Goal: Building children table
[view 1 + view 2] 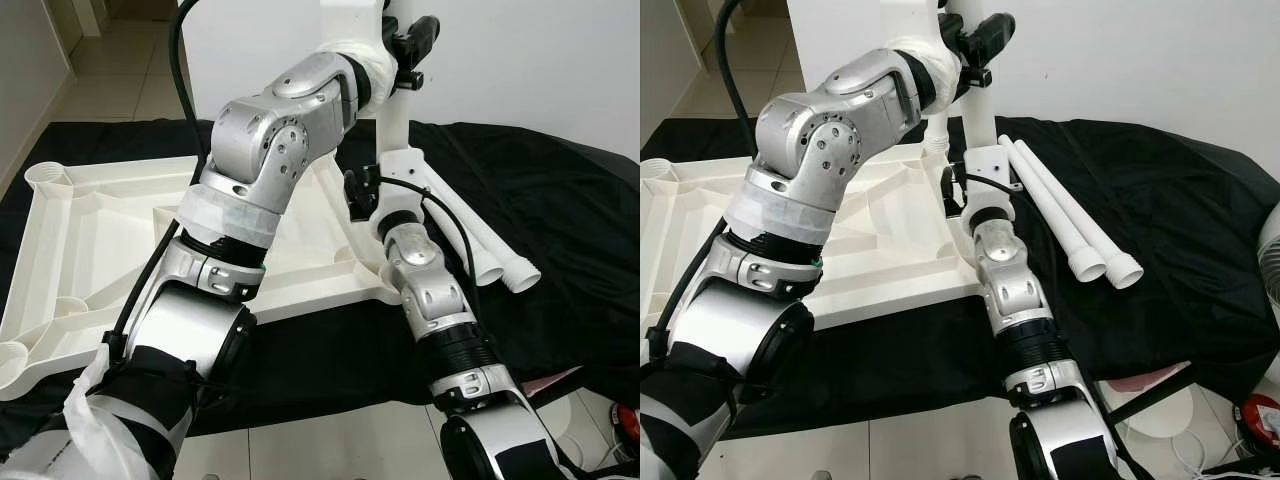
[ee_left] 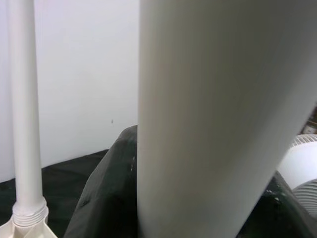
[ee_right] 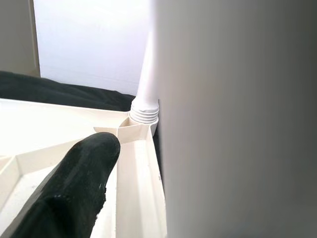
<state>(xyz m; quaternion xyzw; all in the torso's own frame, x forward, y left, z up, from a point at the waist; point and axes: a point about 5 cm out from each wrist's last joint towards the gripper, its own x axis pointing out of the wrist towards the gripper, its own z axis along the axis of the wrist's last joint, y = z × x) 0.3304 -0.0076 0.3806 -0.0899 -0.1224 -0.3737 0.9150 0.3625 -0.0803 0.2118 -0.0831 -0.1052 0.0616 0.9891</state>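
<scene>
The tabletop (image 1: 90,240), a white ribbed plastic panel, lies upside down on a black cloth (image 1: 1170,200) spread over a table (image 1: 330,445). Corner sockets sit along its rim.

One white leg (image 1: 392,110) stands upright at the panel's corner nearest the right arm. A second leg (image 2: 24,99) stands upright in another corner socket, its threaded collar seated in the socket, as the wrist views show.

Two loose legs (image 1: 1065,215) lie side by side on the cloth, at 3 o'clock from the upright leg, threaded ends toward the robot.

The left hand (image 1: 412,45) is raised to the upper part of the upright leg, at 12 o'clock from the panel's near corner. Its black fingers sit against the leg; the left wrist view has the leg close in front of the camera. How tightly the fingers close cannot be told.

The right hand (image 1: 362,195) is low on the same leg, just above the panel corner. One black finger (image 3: 74,188) lies beside the leg over the panel's ribs. The grip state cannot be told.

A white fan (image 2: 302,168) stands beyond the cloth's right edge.
</scene>
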